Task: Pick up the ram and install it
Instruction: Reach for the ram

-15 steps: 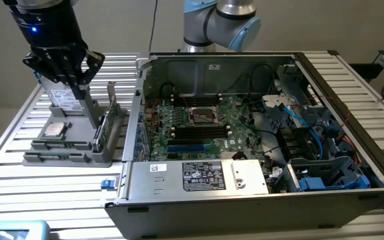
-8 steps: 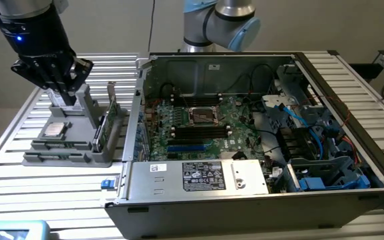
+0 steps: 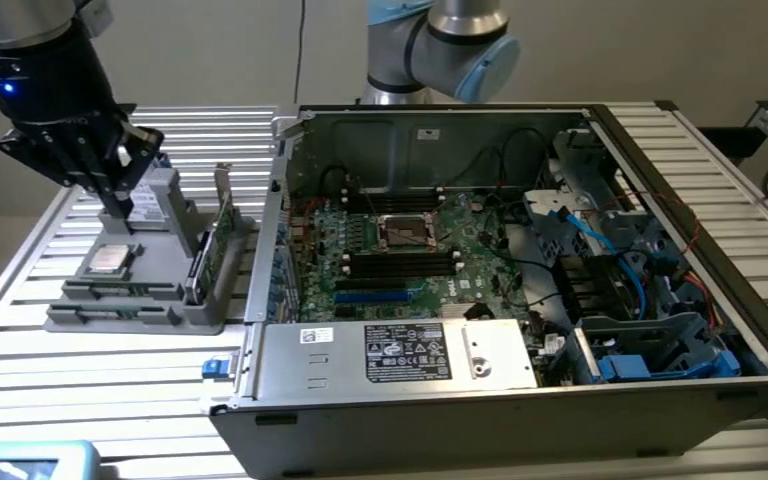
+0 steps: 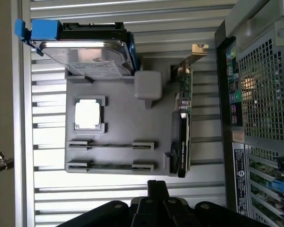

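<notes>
The ram (image 4: 111,166) is a thin green stick standing on edge in a slot of the grey holder tray (image 4: 128,123). A second thin strip (image 4: 111,145) sits in the slot beside it. My gripper (image 4: 156,188) is shut with nothing between its fingers, and it is apart from the ram. In the exterior view the gripper (image 3: 117,208) hangs over the tray (image 3: 144,315), on the exterior view's left, just above its parts. The open computer case (image 3: 518,400) lies to the right, and the black memory slots (image 3: 398,262) on its motherboard are in view.
The tray also holds a silver hard drive (image 4: 92,59) with blue clips, a square processor (image 4: 88,114) and an upright green expansion card (image 4: 183,123). The case wall (image 4: 255,94) stands close beside the tray. Cables and drive cages (image 3: 638,330) crowd the case's right side.
</notes>
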You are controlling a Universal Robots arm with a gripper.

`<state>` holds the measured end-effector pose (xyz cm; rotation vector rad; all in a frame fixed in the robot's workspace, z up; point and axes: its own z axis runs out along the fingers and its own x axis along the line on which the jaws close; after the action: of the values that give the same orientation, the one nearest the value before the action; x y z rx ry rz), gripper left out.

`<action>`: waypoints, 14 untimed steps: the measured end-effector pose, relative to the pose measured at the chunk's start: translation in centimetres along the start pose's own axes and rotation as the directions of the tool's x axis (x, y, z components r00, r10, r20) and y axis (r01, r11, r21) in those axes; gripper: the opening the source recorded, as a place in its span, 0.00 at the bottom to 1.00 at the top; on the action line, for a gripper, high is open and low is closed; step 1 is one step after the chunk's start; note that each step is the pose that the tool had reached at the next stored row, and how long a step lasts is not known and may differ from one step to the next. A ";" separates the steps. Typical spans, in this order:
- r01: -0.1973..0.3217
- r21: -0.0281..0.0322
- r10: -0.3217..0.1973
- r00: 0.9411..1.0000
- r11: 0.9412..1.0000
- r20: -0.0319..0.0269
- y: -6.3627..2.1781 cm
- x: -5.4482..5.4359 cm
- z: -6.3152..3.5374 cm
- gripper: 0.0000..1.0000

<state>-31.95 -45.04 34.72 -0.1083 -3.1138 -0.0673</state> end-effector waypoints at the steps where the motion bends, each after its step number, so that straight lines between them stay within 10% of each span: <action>1: 0.000 0.002 0.000 1.000 1.000 0.001 -0.01 0.2 0.05 0.11; 14: 0.007 0.038 -0.007 1.000 0.999 0.009 -0.04 2.5 0.61 0.11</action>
<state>-34.50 -44.88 34.18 -0.0967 -3.1233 -0.0077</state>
